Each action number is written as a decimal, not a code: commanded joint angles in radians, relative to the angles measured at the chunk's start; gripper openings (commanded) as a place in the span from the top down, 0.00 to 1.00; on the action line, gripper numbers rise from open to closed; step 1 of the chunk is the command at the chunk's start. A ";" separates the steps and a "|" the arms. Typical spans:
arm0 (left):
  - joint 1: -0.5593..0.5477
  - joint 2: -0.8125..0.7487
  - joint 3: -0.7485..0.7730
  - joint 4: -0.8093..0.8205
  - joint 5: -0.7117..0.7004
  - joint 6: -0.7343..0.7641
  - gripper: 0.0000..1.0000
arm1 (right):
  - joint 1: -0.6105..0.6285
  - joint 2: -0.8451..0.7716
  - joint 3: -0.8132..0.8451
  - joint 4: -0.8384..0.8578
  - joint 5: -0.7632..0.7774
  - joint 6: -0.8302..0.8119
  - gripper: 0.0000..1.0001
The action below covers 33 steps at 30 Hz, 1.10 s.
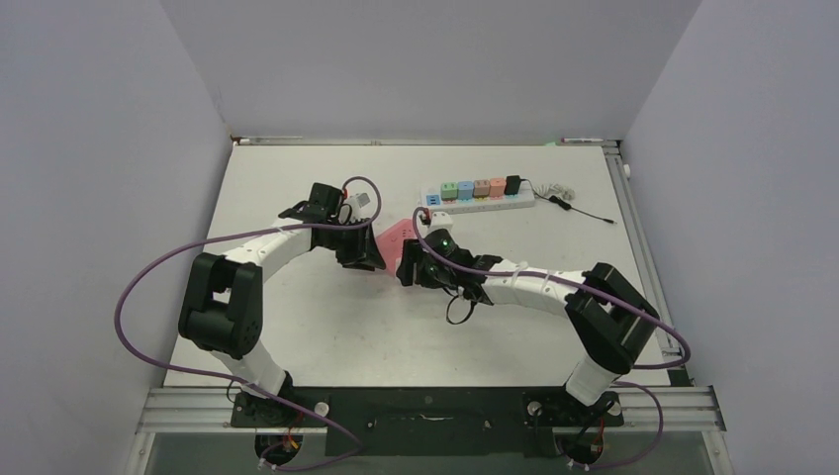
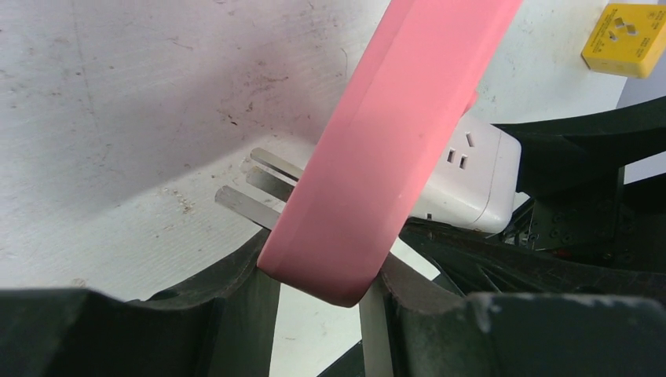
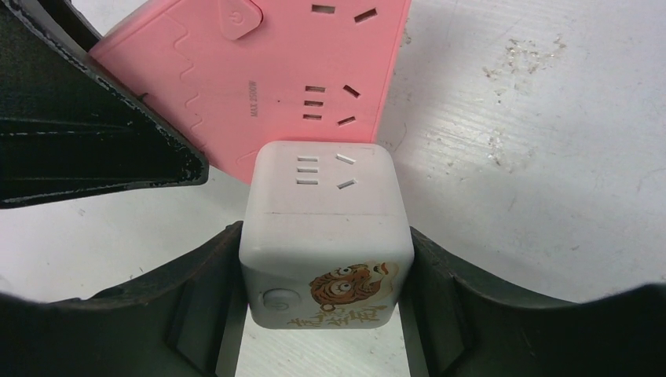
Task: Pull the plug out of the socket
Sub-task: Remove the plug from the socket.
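White tabletop (image 1: 326,327): carries everything; we see both arms meeting near its middle.
Power strip (image 1: 485,204): far side, row of coloured cubes plugged on top, well apart from the arms.
Pink socket (image 3: 290,71): flat slab, tilted, clamped edge-on in left fingers (image 2: 228,314).
White cube plug (image 3: 326,236): against the pink face, clamped between right fingers (image 3: 487,306); we can't tell if its pins are seated.
Metal blades (image 2: 263,184): three, sticking out of the slab's back side.
Yellow cube (image 2: 624,39): on the tabletop, apart from the slab.
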 commanded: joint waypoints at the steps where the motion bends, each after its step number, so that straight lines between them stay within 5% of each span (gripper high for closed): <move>1: 0.021 0.005 0.028 0.084 -0.106 0.034 1.00 | 0.023 0.042 0.113 -0.033 -0.046 0.077 0.95; 12: 0.001 0.003 0.019 0.093 -0.102 0.032 1.00 | 0.024 0.175 0.221 -0.217 0.131 0.261 0.95; 24: 0.001 -0.012 0.029 0.087 -0.111 0.031 1.00 | 0.025 0.144 0.172 -0.112 0.110 0.267 0.95; 30: 0.037 -0.101 -0.003 0.146 -0.102 0.024 0.49 | 0.020 0.041 0.049 0.060 0.063 0.204 0.95; 33: 0.037 -0.167 -0.034 0.186 -0.102 0.024 0.34 | 0.021 -0.002 -0.001 0.141 0.016 0.166 0.95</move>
